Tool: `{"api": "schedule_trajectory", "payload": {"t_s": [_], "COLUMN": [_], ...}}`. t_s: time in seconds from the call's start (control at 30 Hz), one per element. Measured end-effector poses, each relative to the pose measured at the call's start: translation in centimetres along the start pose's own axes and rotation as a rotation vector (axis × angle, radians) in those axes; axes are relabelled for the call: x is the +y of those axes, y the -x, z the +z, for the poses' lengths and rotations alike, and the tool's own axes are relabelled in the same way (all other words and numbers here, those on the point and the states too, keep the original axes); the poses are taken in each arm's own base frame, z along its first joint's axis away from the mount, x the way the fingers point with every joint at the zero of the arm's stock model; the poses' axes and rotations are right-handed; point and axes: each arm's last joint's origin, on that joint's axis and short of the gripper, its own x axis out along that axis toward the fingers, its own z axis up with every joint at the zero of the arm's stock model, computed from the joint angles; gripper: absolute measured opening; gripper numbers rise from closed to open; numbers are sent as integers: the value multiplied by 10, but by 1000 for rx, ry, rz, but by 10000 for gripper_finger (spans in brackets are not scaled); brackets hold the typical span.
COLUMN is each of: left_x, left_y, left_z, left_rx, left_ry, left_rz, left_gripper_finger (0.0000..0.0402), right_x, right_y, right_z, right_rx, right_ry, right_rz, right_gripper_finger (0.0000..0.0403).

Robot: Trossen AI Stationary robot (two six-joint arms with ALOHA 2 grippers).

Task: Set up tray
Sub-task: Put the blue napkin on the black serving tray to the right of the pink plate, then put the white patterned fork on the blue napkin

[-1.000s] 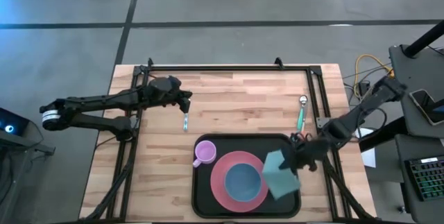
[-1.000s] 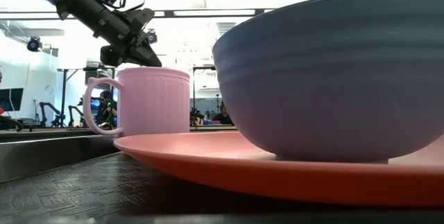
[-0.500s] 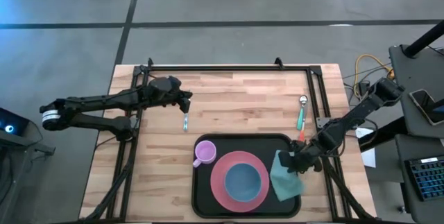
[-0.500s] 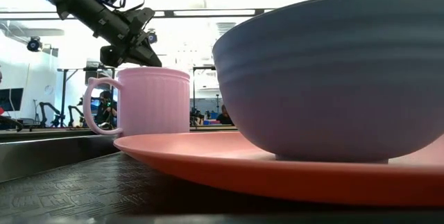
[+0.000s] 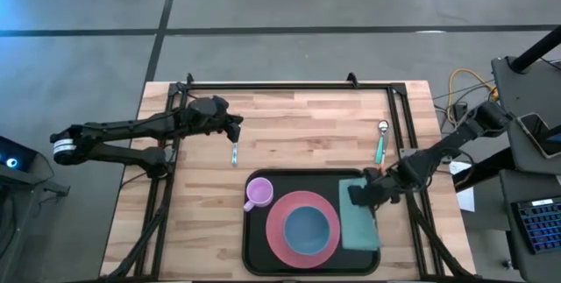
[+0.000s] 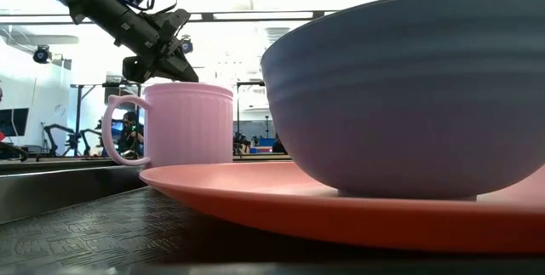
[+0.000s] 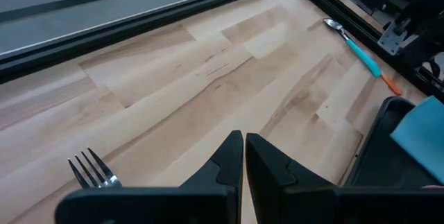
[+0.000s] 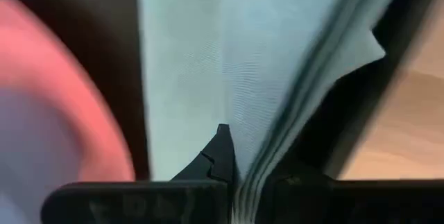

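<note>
The black tray lies at the table's near side and carries a pink plate with a blue bowl, a pink mug and a teal folded napkin lying flat along its right part. My right gripper is at the napkin's far end, shut on it. My left gripper hovers shut over the bare wood just beyond a fork. A teal-handled spoon lies on the table beyond the tray's right corner. My right gripper pinches the napkin's far end between its two fingers; several folded layers run into the gap. One finger lies on top of the cloth. The fingers come low, slanting from the table's right. The napkin lies on the tray.
A black frame rail runs along the table's far edge and down both sides. In the left wrist view the fork is close to the shut fingers and the spoon lies far off. Bare wood stretches between fork and spoon.
My right gripper has moved toward the far edge, lower over the tray. The napkin, held skewed beside the plate a second ago, now lies straight and flat along the tray's right side.
</note>
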Motion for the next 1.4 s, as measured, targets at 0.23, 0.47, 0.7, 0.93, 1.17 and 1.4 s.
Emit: {"api": "schedule_trajectory", "payload": {"t_s": [0.23,0.47,0.7,0.93,1.17,1.4], "left_x": [0,0,0,0,0,0], "left_y": [0,0,0,0,0,0], "left_z": [0,0,0,0,0,0], "left_rx": [0,0,0,0,1,1], "left_ry": [23,23,34,44,44,44], "left_rz": [0,0,1,1,1,1], "left_gripper_finger": [0,0,0,0,0,0], "right_x": [-2,1,8,17,18,29], "right_y": [0,-6,-32,-28,3,36], "right_z": [-4,-5,-8,-13,-13,-9], "right_rx": [108,111,119,97,12,-110], "right_ry": [79,47,-26,98,244,292], "right_rz": [-54,-35,-96,-206,-406,-396], "right_gripper_finger": [13,19,85,166,202,205]}}
